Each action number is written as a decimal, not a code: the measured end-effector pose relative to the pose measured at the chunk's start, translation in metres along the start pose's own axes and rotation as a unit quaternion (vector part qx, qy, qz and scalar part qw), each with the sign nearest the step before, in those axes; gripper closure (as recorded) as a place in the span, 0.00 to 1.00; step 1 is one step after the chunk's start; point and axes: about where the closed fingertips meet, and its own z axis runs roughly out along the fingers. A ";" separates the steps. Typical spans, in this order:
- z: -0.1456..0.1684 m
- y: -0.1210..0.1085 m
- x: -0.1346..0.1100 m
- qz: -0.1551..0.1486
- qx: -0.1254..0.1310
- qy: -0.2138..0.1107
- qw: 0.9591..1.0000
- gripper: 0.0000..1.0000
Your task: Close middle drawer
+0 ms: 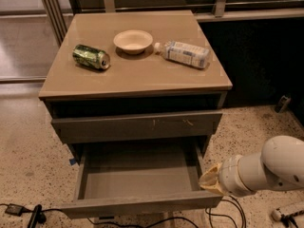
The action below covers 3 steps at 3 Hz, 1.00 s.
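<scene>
- Low on the cabinet (57, 109), under a shut drawer front (118, 127) that bears small pale scratch marks, the middle drawer (142, 204) stands pulled far out toward the camera.
- Its box is bare grey inside, with nothing lying on the floor or along the walls, and its plain front panel has no handle.
- On the cabinet's surface (142, 77), a shallow pale bowl (133, 41) sits near the back, upright and with nothing in it.
- Left of the bowl on the same surface, a green can (91, 57) lies on its side, apart from the bowl.
- Right of the bowl, a clear plastic bottle (183, 54) with a pale label lies on its side, its cap end just beside the bowl's rim.
- At the cabinet's lower right, the pincer (210, 178) on the white arm (266, 170) is just beside the open drawer's right front corner. I cannot tell whether it touches the wood, but it is clenched.
- On the speckled floor (28, 160) in front of the cabinet, dark cables (28, 213) trail under the drawer's front.
</scene>
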 end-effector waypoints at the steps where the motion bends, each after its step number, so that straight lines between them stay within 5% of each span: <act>1: 0.029 0.002 0.018 -0.002 0.025 -0.013 1.000 1.00; 2: 0.030 -0.008 0.018 -0.001 0.047 -0.014 0.999 1.00; 3: 0.040 -0.003 0.021 -0.003 0.041 -0.008 0.999 1.00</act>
